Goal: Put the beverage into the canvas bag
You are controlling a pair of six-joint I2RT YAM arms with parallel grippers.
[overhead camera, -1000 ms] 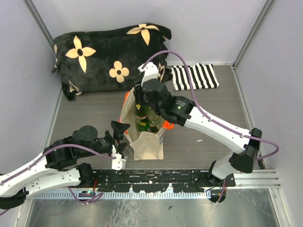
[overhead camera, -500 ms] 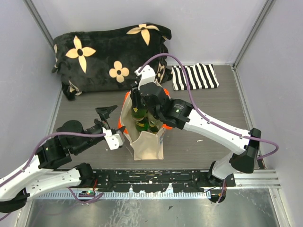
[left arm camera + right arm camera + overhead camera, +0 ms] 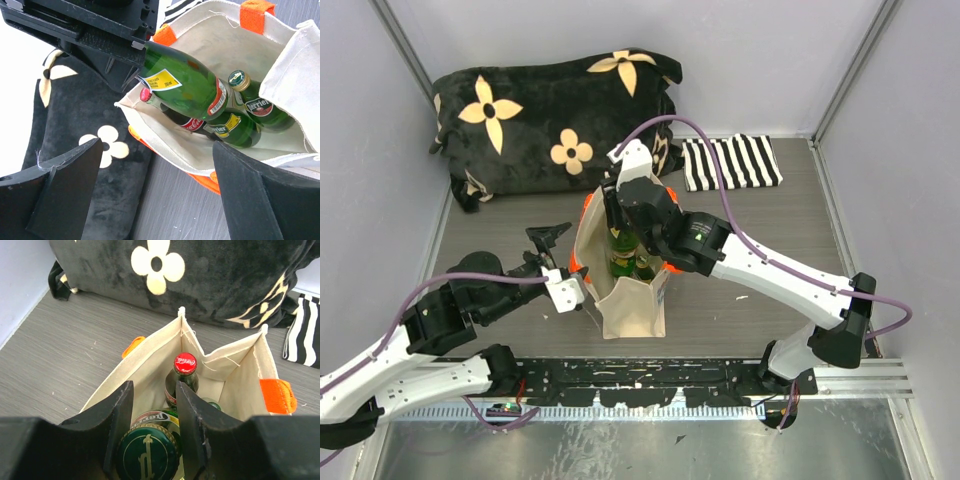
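Grey table bears canvas bag, black cushion and, seemingly, striped cloth.

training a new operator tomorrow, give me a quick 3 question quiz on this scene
1. What do the right jaws hold, partly inside the bag?
2. The cola bottle in the bag has a cap that is: A blue, B red, C white.
3. True or false: the left jaws are shut on the bag.

Key
1. A green bottle, gripped near its cap.
2. B.
3. False: they are open beside the bag and hold nothing.
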